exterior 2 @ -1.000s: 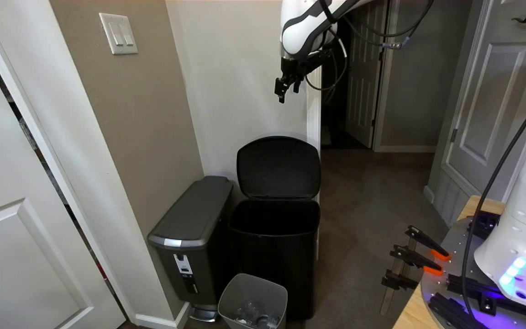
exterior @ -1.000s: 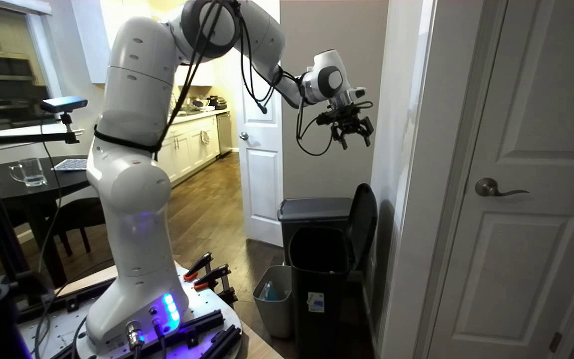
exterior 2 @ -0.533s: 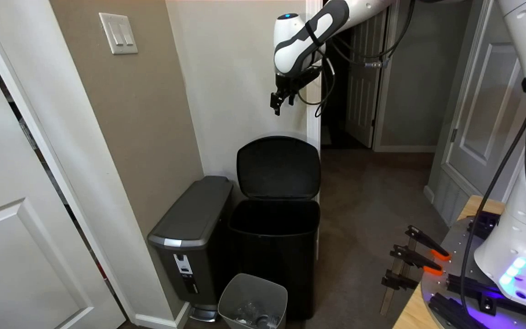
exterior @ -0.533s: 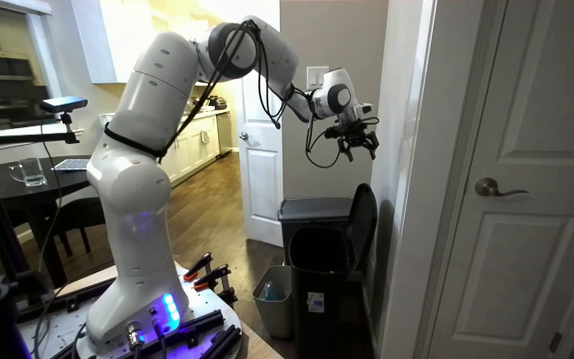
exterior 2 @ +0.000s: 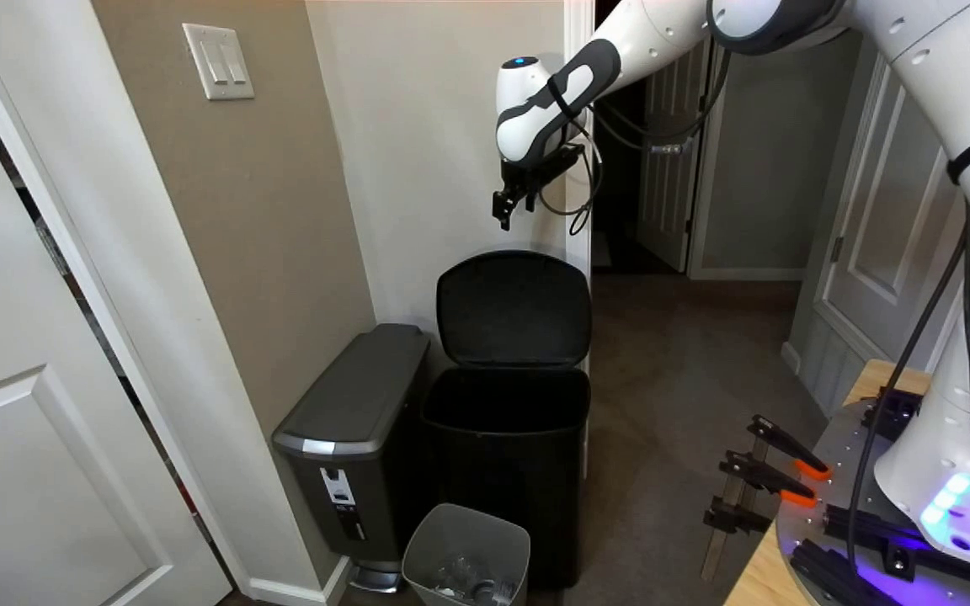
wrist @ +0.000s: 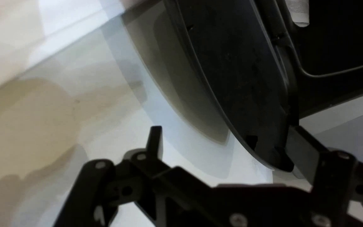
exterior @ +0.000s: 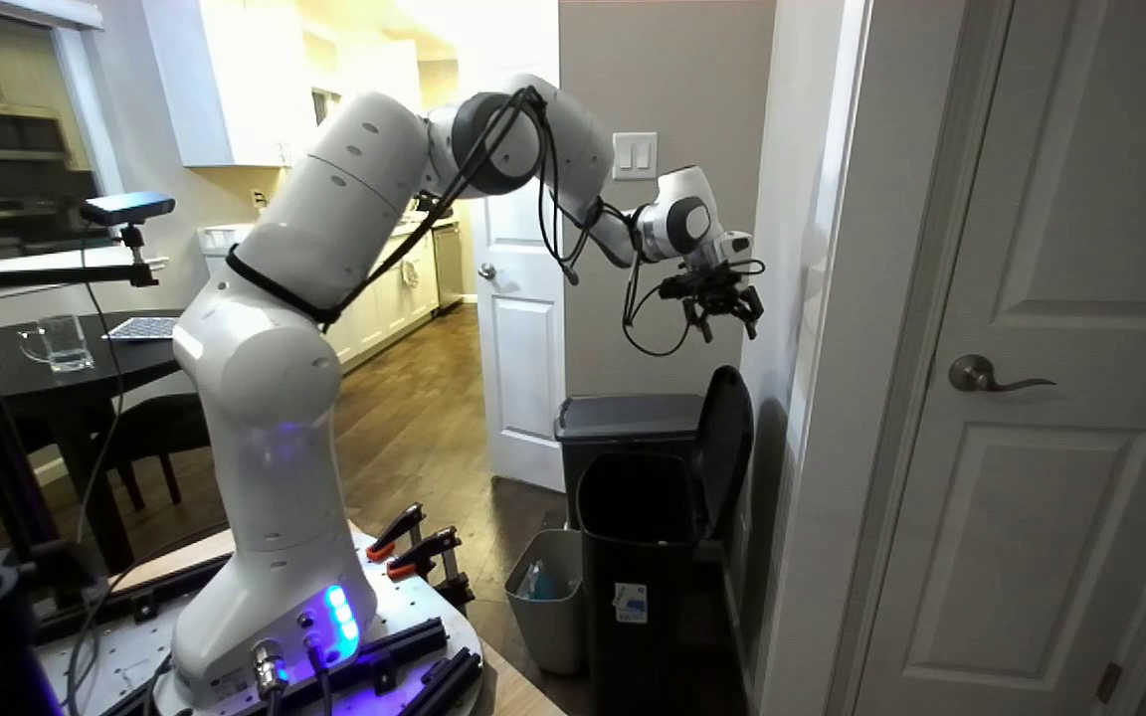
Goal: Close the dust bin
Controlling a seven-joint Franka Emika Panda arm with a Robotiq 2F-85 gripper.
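Note:
The dust bin is a tall black rectangular bin, seen in both exterior views [exterior: 638, 646] [exterior 2: 506, 497]. Its black lid [exterior: 727, 447] [exterior 2: 514, 311] stands open, raised almost upright close to the wall. The lid's inner face also shows in the wrist view [wrist: 235, 63], with the bin's dark opening at upper right. My gripper [exterior: 730, 330] [exterior 2: 515, 217] is above the raised lid, apart from it, near the wall. In the wrist view its fingers [wrist: 225, 130] are spread wide with nothing held. The lid's rounded end shows between and beyond them.
A second bin with a closed grey lid [exterior: 628, 418] [exterior 2: 359, 396] stands beside the dust bin. A small grey pail [exterior: 548, 607] [exterior 2: 468, 539] stands in front. The wall [exterior: 792, 298] is close behind the lid. Clamps [exterior 2: 763, 471] jut from the robot's table edge.
My arm has reached forward and my gripper has come down toward the lid and nearer the wall. The gripper stays open. The bin and its lid have not moved.

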